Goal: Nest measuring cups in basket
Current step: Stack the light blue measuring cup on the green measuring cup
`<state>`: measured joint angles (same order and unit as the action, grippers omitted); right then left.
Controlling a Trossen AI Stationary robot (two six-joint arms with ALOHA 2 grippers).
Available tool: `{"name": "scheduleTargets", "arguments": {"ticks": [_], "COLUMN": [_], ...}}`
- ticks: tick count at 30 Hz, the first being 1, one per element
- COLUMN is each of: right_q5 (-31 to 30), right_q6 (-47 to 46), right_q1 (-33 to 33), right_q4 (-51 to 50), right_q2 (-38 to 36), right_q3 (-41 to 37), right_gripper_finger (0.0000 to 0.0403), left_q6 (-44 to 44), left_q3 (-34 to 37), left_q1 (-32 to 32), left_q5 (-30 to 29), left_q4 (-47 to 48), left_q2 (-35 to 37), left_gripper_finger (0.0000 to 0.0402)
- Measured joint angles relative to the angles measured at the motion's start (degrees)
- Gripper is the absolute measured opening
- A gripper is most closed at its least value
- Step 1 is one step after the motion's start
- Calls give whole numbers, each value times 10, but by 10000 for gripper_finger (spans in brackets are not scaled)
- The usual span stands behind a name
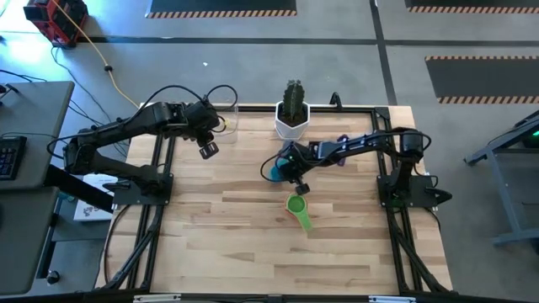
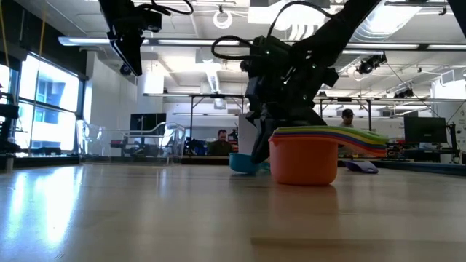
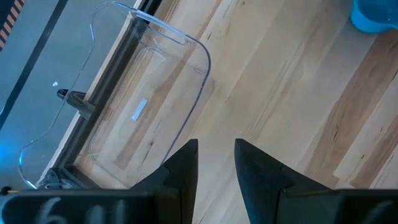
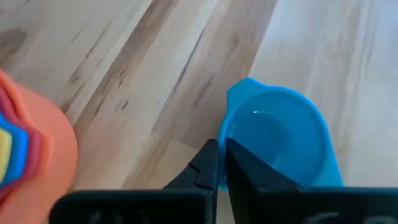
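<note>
Measuring cups [image 2: 304, 153] mostly stacked at frame centre on worktop [image 1: 253, 244], not yet in basket [image 3: 143, 93] upper left. Right pincer [image 4: 221, 163] clenched on light blue cup [image 4: 280, 140] rim; left pincer [image 3: 216, 163] partly parted, empty.

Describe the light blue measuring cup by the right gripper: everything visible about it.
The light blue measuring cup is a glossy plastic scoop with a round, empty bowl, sitting upright on the wooden table near its middle, in front of the cactus pot. The right gripper is shut on its rim, one finger inside the bowl and one outside. It stands apart from the orange-based stack of cups nearby. Its handle is not clearly visible.
</note>
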<state>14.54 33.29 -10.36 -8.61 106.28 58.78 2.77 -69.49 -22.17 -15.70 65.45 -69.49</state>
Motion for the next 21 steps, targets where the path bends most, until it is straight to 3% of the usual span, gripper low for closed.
{"name": "scheduleTargets", "arguments": {"ticks": [8, 13, 21], "right_q5": [-40, -114, -183], "right_q6": [-110, -206, -385], "right_q1": [34, 55, 88], "right_q4": [-24, -119, -236], "right_q2": [-1, -1, -1], "right_q3": [23, 93, 202], "right_gripper_finger": [4, 2, 1], "left_q6": [0, 0, 11], "left_q3": [0, 0, 0], "left_q1": [0, 0, 0], "left_q5": [0, 0, -24], "left_q4": [0, 0, 0], "left_q2": [0, 0, 0], "left_gripper_finger": [97, 97, 97]}}
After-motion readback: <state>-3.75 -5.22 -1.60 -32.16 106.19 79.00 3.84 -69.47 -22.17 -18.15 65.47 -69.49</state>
